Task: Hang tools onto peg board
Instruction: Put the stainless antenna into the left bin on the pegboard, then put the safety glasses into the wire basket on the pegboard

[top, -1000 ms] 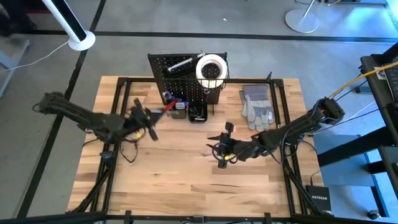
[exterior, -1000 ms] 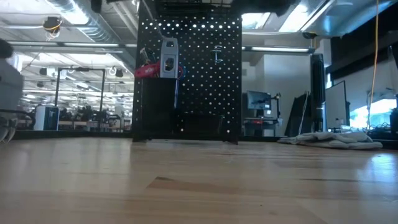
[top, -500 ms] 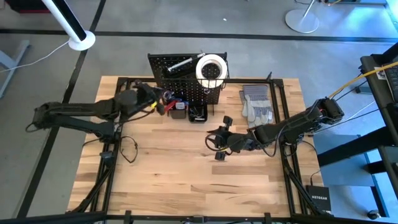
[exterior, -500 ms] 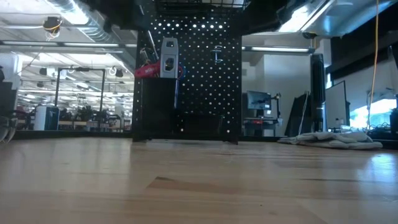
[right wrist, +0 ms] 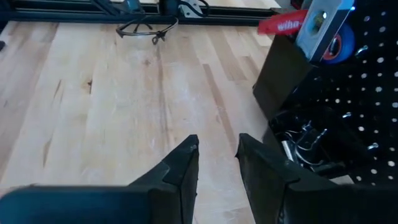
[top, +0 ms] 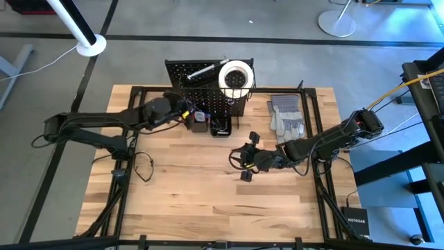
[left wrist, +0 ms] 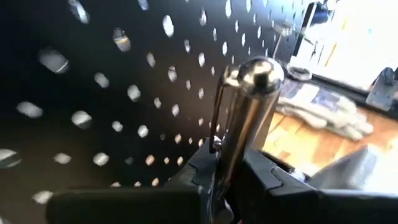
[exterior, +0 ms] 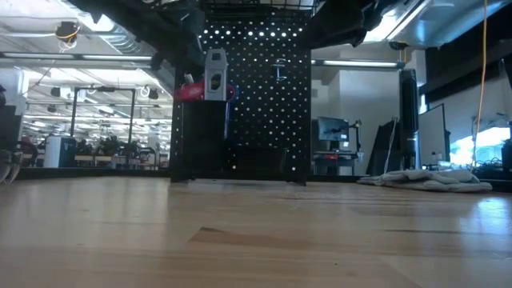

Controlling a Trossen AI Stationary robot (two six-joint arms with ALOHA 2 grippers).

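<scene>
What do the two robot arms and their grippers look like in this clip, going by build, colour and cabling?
Both arms are dark, slim and jointed, running in from the table's side edges. The left gripper and the right gripper are black with two flat, blunt fingers. Thin black cables trail along the arms, one looping loose on the wooden table under the left arm. No markings are legible.

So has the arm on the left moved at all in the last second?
Yes. Seen from above, the left gripper has swung from over the open table up to the peg board, and now sits beside its bottom bins.
</scene>
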